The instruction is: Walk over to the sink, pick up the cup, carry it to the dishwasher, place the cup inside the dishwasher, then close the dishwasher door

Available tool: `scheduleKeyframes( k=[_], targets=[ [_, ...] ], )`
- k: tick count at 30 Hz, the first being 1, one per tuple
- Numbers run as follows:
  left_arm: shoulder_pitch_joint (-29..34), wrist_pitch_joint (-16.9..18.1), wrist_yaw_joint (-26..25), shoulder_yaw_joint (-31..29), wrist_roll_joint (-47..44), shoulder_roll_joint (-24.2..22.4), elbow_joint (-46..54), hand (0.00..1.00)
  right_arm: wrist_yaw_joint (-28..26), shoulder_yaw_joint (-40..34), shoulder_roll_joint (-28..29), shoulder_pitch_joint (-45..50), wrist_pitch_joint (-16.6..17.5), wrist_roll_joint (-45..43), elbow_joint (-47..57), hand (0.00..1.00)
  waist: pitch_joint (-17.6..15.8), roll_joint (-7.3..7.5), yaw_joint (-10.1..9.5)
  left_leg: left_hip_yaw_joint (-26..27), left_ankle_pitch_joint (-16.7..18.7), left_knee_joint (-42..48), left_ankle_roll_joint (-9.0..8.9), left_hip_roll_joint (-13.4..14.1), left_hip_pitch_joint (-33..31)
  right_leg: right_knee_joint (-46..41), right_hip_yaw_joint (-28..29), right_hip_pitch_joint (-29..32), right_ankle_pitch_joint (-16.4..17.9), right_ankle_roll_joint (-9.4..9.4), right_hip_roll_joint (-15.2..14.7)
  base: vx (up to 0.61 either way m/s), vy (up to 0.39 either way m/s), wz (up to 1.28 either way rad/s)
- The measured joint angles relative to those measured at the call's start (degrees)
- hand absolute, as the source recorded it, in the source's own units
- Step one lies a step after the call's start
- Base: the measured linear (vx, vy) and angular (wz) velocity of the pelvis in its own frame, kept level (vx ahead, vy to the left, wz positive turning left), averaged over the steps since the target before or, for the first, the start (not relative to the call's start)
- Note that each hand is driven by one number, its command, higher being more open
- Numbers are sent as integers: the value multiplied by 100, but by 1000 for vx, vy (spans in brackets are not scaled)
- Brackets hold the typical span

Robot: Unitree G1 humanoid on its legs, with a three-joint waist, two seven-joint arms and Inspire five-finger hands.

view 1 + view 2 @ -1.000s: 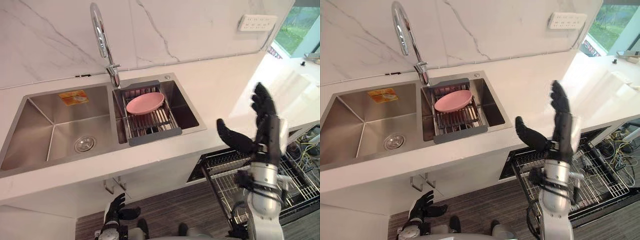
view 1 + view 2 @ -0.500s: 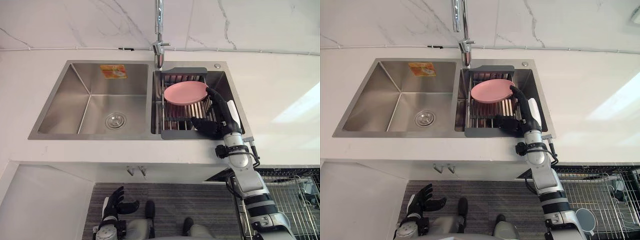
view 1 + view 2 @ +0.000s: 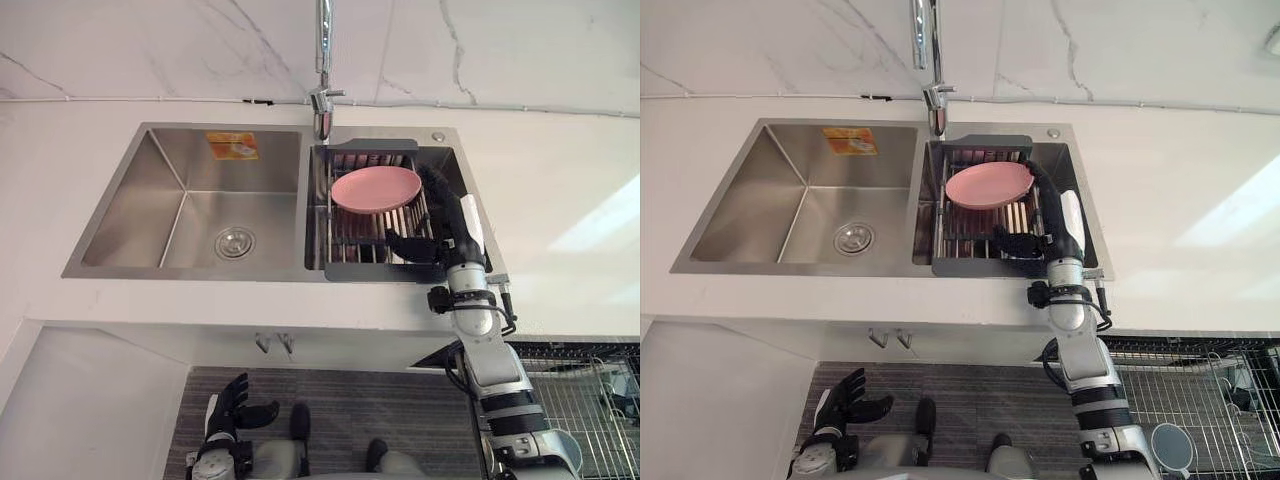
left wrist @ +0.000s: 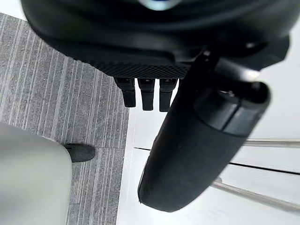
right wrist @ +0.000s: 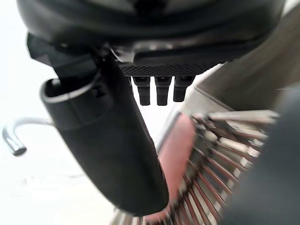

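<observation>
While left hand [image 3: 232, 412] hangs open low, right hand [image 3: 445, 230], fingers apart, has slid farther along pink plate [image 3: 375, 188].

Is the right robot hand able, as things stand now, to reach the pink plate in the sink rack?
Probably yes: the right robot hand hangs open over the rack, right beside the pink plate, and nothing lies between them.
</observation>
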State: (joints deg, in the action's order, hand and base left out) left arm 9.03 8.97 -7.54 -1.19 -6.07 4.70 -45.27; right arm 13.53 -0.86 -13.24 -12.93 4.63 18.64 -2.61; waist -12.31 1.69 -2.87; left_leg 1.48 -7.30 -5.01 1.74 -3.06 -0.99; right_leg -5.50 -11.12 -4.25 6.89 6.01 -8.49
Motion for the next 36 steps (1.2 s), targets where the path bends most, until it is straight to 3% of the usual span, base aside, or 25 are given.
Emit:
scheduleKeyframes(
  k=[6,14,20,28,36],
  targets=[
    [-4,-2,-3,5,-82,-13,-3,90,325,-265,-15,-11,-29,378,164,90,4,6,-44,-19,-38,-6,43,2,10,65,-19,-41,-11,-4,18,4,-1,1],
    [-7,12,-3,21,-134,-11,-8,90,212,-52,-272,-270,-275,856,-516,90,1,12,-46,-91,-44,-32,37,-17,-68,69,-96,1,-14,6,9,-8,1,5],
    [-18,16,0,36,-191,4,0,90,-12,193,-380,-491,-315,1034,-882,90,-18,35,-60,-128,-66,-32,63,-55,-126,90,-141,24,-20,16,-5,4,3,4],
    [-74,29,-2,49,-191,76,9,90,8,362,-421,-972,-332,1476,-1159,90,-110,132,-60,-167,-77,-30,80,-98,-180,130,-173,45,-38,46,-28,4,1,1],
    [-137,67,-7,49,-273,79,15,90,13,582,-593,-1579,-411,1749,-1421,90,-211,132,-107,-239,-97,-4,80,-70,-335,130,-220,167,-103,22,-8,-1,1,3]
  ],
)
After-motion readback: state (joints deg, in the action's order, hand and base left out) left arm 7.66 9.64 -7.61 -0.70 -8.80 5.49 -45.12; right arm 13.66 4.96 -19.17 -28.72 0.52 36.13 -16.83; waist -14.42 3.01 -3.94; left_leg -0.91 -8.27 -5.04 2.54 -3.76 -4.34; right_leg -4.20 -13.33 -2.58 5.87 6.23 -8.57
